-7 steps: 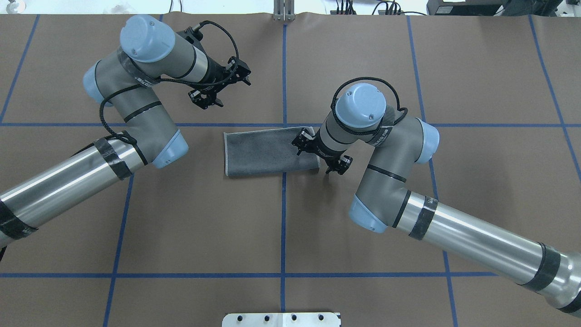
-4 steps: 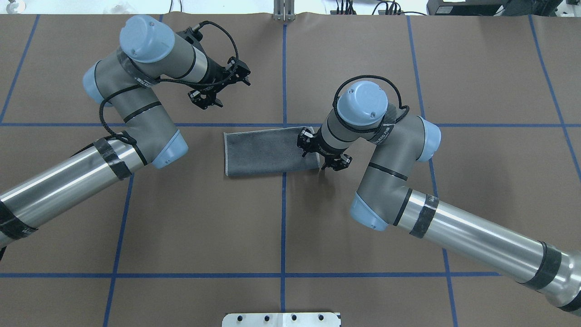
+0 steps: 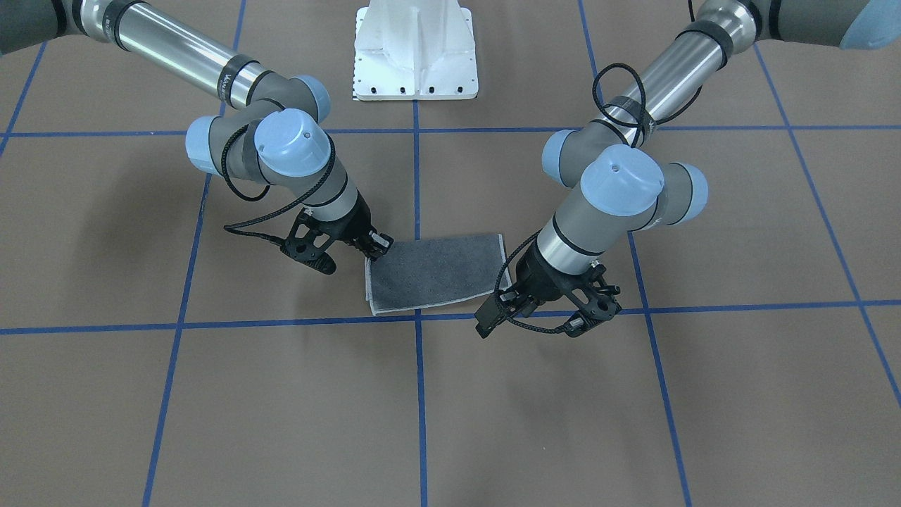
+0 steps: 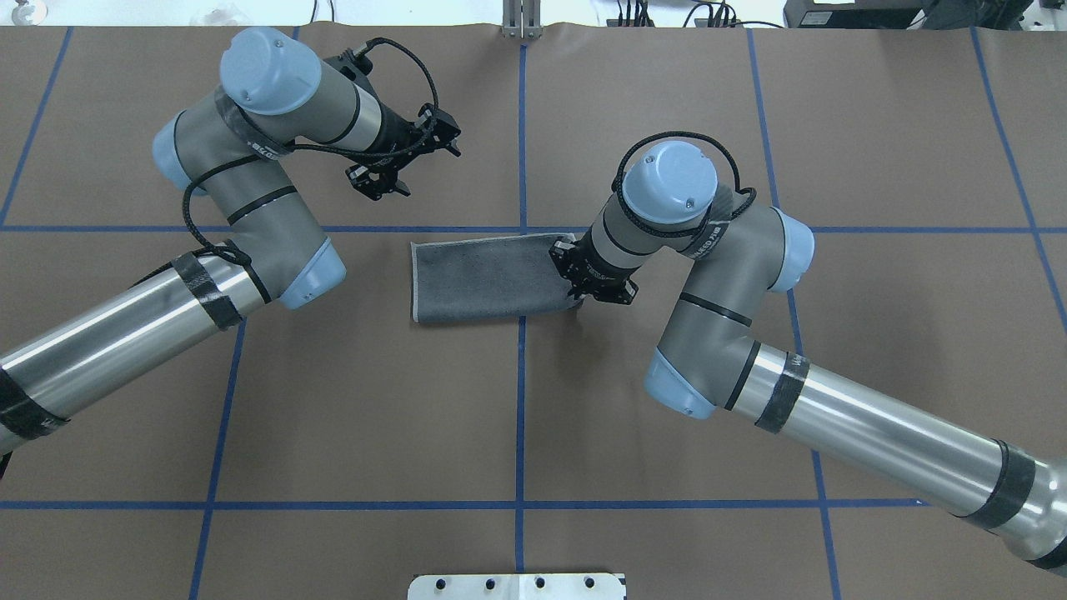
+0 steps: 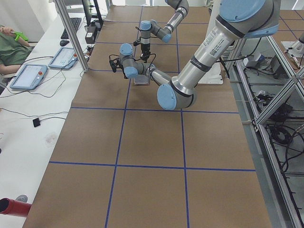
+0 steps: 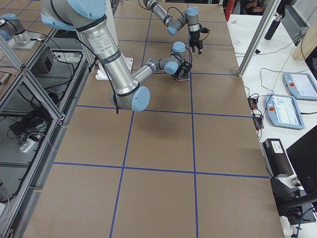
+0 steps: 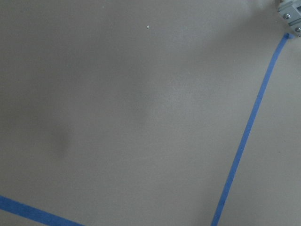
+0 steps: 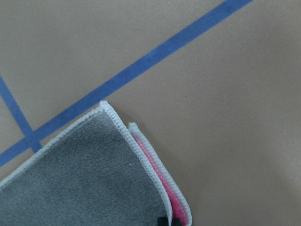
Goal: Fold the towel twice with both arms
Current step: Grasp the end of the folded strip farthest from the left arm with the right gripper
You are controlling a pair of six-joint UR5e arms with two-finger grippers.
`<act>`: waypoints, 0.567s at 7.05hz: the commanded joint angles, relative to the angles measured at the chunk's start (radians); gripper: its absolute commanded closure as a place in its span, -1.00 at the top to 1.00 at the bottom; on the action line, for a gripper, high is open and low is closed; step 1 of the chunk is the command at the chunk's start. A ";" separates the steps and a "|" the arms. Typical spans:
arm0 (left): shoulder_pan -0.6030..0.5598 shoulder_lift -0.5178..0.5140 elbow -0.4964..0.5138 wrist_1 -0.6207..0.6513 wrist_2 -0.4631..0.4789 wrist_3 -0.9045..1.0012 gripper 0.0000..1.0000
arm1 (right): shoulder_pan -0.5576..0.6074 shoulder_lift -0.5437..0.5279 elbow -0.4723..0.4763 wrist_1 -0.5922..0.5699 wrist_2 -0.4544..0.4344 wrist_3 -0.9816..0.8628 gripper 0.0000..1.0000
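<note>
Right tool [image 4: 581,296] at edge of folded towel [image 4: 483,279] (grip unclear); left tool [image 4: 381,185] hangs spread, well apart

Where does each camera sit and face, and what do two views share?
Front-facing: across the table, facing the robot; shows right arm, left arm, white base, towel.
Overhead: behind the robot, looking down; both arms, right gripper at towel's edge.
Exterior left: table's left end, looking along it; left arm nearest.
Exterior right: opposite end; right arm nearest.
Left wrist: down at bare table and blue tape; no body shows.
Right wrist: down at towel's corner; barely any body.
Shared: towel, in front-facing, overhead, right wrist.
</note>
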 commanded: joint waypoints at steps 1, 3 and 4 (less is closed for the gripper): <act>-0.001 0.001 0.000 0.000 0.000 0.000 0.98 | 0.012 -0.048 0.095 0.001 0.061 -0.002 -1.00; -0.003 0.010 -0.002 -0.002 -0.002 0.001 0.98 | 0.006 -0.100 0.221 0.004 0.122 -0.006 -1.00; -0.003 0.018 -0.002 -0.003 0.000 0.001 0.98 | -0.056 -0.101 0.256 0.004 0.118 -0.006 -1.00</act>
